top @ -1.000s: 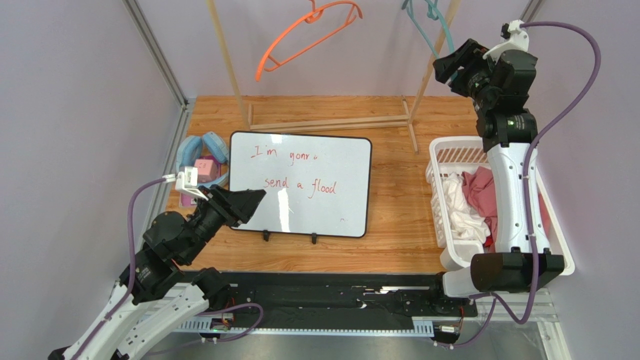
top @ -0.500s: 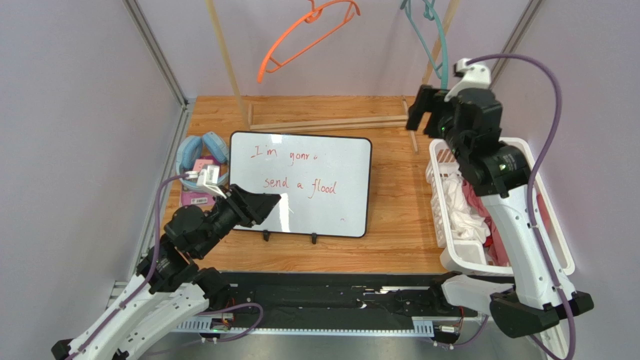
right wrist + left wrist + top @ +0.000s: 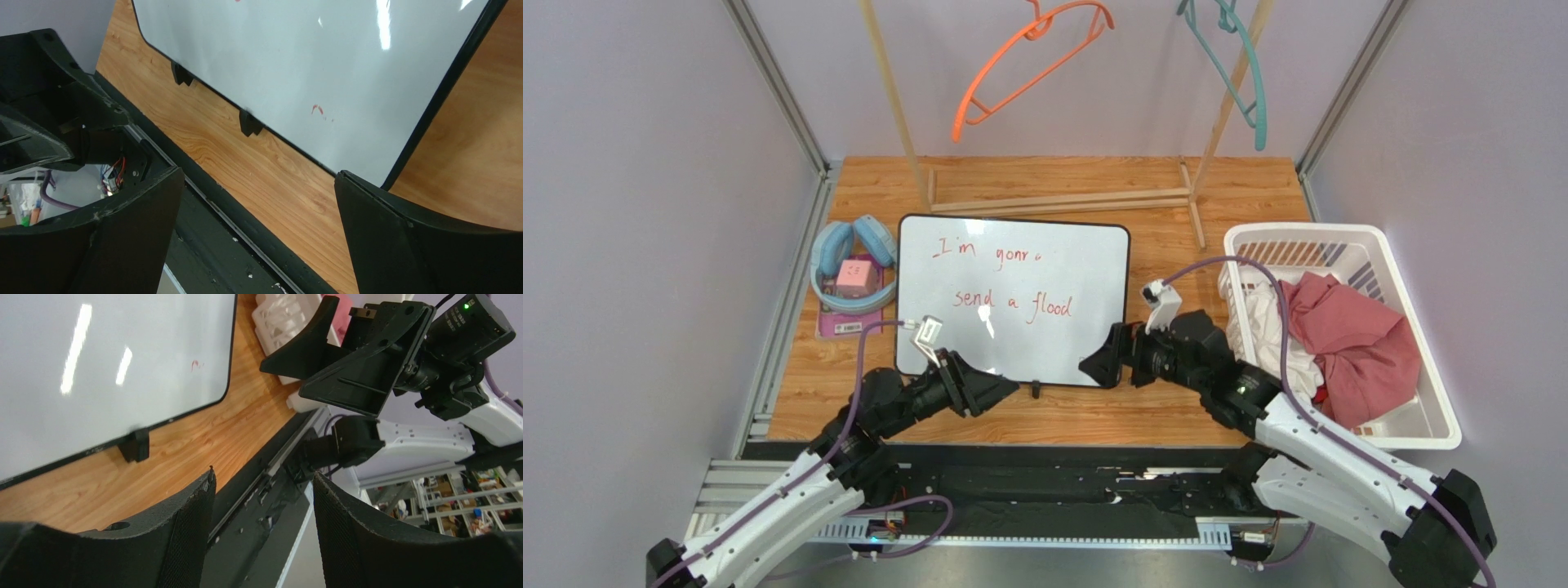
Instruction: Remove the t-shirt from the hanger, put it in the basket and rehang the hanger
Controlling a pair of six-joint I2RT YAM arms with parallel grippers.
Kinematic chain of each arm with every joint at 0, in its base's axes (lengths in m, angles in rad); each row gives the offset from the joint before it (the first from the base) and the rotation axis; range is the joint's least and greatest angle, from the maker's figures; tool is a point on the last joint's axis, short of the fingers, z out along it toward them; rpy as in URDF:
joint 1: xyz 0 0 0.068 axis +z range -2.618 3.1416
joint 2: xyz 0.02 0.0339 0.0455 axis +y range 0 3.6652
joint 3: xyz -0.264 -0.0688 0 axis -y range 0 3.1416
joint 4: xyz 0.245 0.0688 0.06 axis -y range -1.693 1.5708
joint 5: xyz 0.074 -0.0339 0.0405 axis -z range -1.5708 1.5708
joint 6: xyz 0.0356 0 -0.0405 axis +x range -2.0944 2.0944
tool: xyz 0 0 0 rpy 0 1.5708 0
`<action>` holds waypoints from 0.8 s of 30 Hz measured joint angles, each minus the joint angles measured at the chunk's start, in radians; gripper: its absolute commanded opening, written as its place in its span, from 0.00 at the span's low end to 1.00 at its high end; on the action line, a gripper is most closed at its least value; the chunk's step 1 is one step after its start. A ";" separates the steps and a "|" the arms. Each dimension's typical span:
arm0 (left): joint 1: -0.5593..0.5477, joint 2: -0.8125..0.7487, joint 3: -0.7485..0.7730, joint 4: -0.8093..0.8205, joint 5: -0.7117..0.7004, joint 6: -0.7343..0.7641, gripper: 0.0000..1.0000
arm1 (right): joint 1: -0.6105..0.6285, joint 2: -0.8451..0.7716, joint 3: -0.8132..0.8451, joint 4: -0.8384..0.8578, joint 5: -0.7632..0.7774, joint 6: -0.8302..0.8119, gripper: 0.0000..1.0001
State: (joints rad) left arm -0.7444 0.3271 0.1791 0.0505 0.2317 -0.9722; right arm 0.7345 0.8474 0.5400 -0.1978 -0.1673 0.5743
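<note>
The red t-shirt (image 3: 1357,337) is seen crumpled in the white laundry basket (image 3: 1308,233) at the right of the counter (image 3: 1161,368), beside a white garment (image 3: 1257,321). An orange hanger (image 3: 1026,67) and a teal hanger (image 3: 1241,67) are hung bare at the far side. The left hand (image 3: 1004,392) and right hand (image 3: 1093,368) are both released, fingers spread, facing each other across the near edge of the whiteboard (image 3: 1014,294).

Overhead camera looks steeply down from high behind the rig, taking in the whole table (image 3: 1173,355) from afar. Left wrist camera sits low and close over the table's near edge, facing right between the left fingers (image 3: 184,539). Right wrist camera mirrors it, facing left between the right fingers (image 3: 393,239). All three views share the whiteboard (image 3: 1014,300) and its near-edge feet (image 3: 1035,390)
</note>
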 measured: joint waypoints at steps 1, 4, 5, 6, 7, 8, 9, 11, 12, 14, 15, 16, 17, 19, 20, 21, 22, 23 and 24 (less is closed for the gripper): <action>0.000 -0.027 -0.047 0.021 0.018 -0.013 0.65 | 0.015 -0.023 -0.056 0.039 0.001 0.025 1.00; 0.000 -0.129 -0.148 0.038 0.077 -0.028 0.65 | 0.071 -0.166 -0.266 0.211 0.040 0.119 1.00; 0.000 -0.160 -0.152 0.033 0.090 -0.029 0.65 | 0.082 -0.222 -0.330 0.266 0.054 0.142 1.00; 0.000 -0.201 -0.153 0.034 0.106 -0.029 0.65 | 0.092 -0.304 -0.407 0.328 0.068 0.174 1.00; 0.000 -0.239 -0.152 0.036 0.117 -0.029 0.65 | 0.098 -0.379 -0.462 0.357 0.087 0.204 1.00; 0.000 -0.280 -0.152 0.037 0.128 -0.029 0.65 | 0.099 -0.449 -0.494 0.367 0.106 0.225 1.00; 0.000 -0.309 -0.150 0.035 0.137 -0.026 0.65 | 0.100 -0.530 -0.510 0.366 0.133 0.249 1.00; 0.000 -0.322 -0.145 0.023 0.153 -0.018 0.65 | 0.101 -0.709 -0.512 0.343 0.187 0.280 1.00; 0.000 -0.321 -0.145 0.012 0.160 -0.016 0.65 | 0.101 -0.783 -0.508 0.332 0.211 0.291 1.00; -0.001 -0.321 -0.145 -0.003 0.167 -0.012 0.65 | 0.101 -0.843 -0.495 0.324 0.257 0.313 1.00; -0.001 -0.321 -0.145 -0.006 0.167 -0.011 0.65 | 0.101 -0.844 -0.492 0.317 0.278 0.326 1.00; -0.001 -0.321 -0.145 -0.009 0.167 -0.010 0.65 | 0.101 -0.833 -0.492 0.303 0.298 0.346 1.00; -0.001 -0.322 -0.145 -0.013 0.167 -0.008 0.65 | 0.101 -0.816 -0.492 0.283 0.314 0.362 1.00; -0.001 -0.322 -0.145 -0.029 0.159 0.000 0.65 | 0.101 -0.759 -0.493 0.228 0.350 0.394 1.00; -0.001 -0.322 -0.145 -0.040 0.153 0.005 0.65 | 0.101 -0.740 -0.494 0.203 0.358 0.401 1.00; -0.001 -0.322 -0.145 -0.052 0.146 0.011 0.65 | 0.101 -0.725 -0.494 0.174 0.360 0.406 1.00; -0.002 -0.322 -0.145 -0.068 0.135 0.018 0.65 | 0.101 -0.718 -0.494 0.146 0.360 0.410 1.00; -0.001 -0.322 -0.145 -0.077 0.127 0.021 0.65 | 0.101 -0.719 -0.494 0.122 0.360 0.414 1.00; -0.001 -0.322 -0.145 -0.087 0.116 0.029 0.65 | 0.102 -0.724 -0.494 0.105 0.360 0.416 1.00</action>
State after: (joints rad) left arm -0.7456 0.0055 0.0345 -0.0364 0.3481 -0.9436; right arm 0.8364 0.1234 0.0460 -0.0933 0.1925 0.9901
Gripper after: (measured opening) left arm 0.650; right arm 0.999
